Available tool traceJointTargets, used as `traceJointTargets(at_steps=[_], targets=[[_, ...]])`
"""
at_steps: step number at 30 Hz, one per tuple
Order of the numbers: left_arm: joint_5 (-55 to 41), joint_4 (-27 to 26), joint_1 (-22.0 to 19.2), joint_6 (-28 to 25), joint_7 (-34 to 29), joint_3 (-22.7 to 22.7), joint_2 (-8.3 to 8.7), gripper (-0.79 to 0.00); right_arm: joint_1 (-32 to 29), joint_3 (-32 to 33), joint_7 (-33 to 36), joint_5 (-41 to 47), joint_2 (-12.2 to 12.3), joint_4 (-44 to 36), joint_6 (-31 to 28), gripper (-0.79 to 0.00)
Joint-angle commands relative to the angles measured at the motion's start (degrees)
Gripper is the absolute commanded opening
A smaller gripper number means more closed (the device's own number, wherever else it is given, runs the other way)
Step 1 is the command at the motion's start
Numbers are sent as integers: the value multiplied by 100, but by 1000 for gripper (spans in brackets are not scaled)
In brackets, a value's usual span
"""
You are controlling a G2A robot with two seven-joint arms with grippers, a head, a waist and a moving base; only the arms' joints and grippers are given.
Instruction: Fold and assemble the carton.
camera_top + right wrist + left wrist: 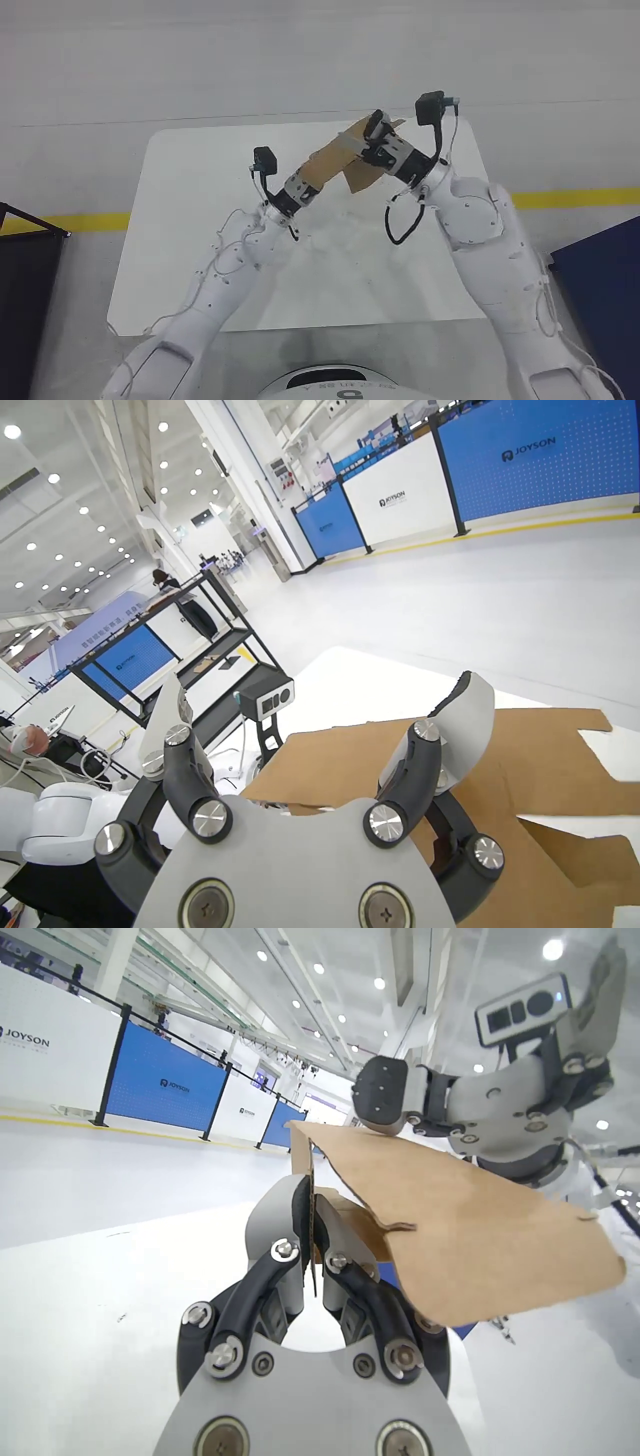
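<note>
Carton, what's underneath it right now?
The white table lies below the carton, which the left gripper holds raised. The tabletop patch directly under it is covered from above.

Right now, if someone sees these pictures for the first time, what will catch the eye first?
The brown carton, partly folded, is held up above the white table between the two arms. The left gripper is shut on one thin edge of it. The right gripper stands wide open over its upper panel, and one finger seems to rest on that panel's far corner.
</note>
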Motion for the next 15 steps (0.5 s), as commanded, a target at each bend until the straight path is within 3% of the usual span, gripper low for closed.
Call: traceJointTargets(at_steps=[1, 11, 15], targets=[[-384, 101, -33, -76, -146, -16, -14, -785, -115, 174, -78, 181, 21, -49, -126, 0], [-1937, 546, -140, -1091, -670, -15, -78, -785, -463, 792, -338, 525, 98, 207, -215, 0], [-2686, 568, -183, -1177, -1205, 35, -84, -785, -505, 906, -402, 508, 118, 334, -331, 0]])
